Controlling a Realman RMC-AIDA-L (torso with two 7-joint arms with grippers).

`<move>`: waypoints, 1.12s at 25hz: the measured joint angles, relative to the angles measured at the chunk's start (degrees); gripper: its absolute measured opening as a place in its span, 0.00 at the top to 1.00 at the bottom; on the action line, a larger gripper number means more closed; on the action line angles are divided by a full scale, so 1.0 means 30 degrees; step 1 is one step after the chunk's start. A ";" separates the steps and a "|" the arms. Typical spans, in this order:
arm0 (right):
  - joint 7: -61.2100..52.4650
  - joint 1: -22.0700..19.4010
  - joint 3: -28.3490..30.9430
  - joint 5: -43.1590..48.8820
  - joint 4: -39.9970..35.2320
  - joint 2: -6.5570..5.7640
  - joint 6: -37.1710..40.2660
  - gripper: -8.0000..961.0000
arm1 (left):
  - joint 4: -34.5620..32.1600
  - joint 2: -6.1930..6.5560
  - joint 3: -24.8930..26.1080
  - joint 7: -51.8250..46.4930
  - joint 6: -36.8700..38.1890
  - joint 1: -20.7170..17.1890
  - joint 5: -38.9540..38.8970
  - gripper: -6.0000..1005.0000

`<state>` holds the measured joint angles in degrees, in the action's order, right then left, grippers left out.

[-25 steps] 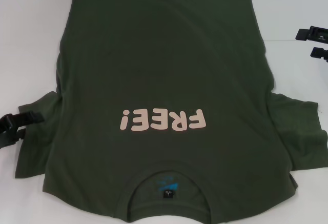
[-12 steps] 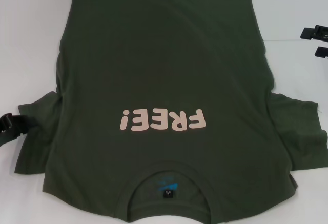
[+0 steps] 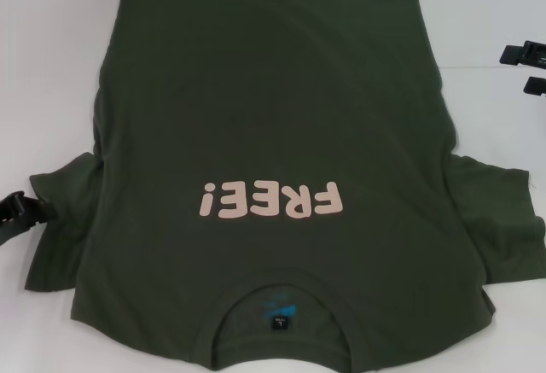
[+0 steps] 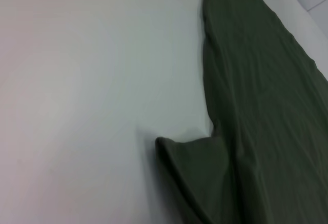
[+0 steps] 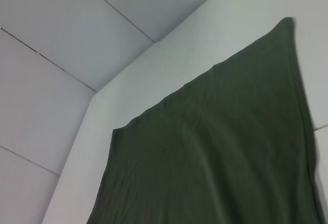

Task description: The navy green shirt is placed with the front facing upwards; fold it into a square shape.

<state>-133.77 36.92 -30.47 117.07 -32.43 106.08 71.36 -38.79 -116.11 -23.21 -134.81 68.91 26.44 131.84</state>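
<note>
The navy green shirt (image 3: 273,117) lies flat and front up on the white table (image 3: 51,66). Its collar (image 3: 280,317) is nearest me and its hem is at the far side. Pale pink "FREE!" lettering (image 3: 271,200) reads upside down across the chest. Both short sleeves are spread out, the left sleeve (image 3: 60,228) and the right sleeve (image 3: 499,219). My left gripper (image 3: 15,213) sits nearly closed at the view's left edge, gripping the left sleeve's edge. My right gripper (image 3: 531,69) hovers open at the right edge, apart from the cloth. The wrist views show only the shirt (image 4: 256,106) (image 5: 215,147), table and grey floor tiles.
Bare white table surrounds the shirt on the left, right and far sides. In the right wrist view the table's far edge (image 5: 128,65) shows, with grey floor tiles (image 5: 61,24) beyond it.
My left gripper has closed on the sleeve's edge. My right gripper has barely moved. The shirt has not moved.
</note>
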 joint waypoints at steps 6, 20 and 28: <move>0.0000 -0.0001 0.0018 0.0000 -0.0030 -0.0054 -0.0007 0.02 | -0.1779 0.0036 -0.0371 0.0095 0.1176 0.0010 0.0431 0.99; 0.0000 -0.0060 0.0135 0.0000 -0.0029 -0.0116 0.0044 0.02 | -0.4672 0.0907 -0.0822 -0.0791 0.2159 0.2136 0.6225 0.99; 0.0000 -0.0059 0.0199 -0.0001 -0.0029 -0.0177 0.0027 0.02 | -0.6136 0.1060 -0.1426 -0.2221 0.2021 0.2582 0.7677 0.99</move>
<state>-133.77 36.74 -29.88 117.07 -32.52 105.55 71.44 -57.19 -112.93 -27.49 -141.47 74.97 34.18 154.87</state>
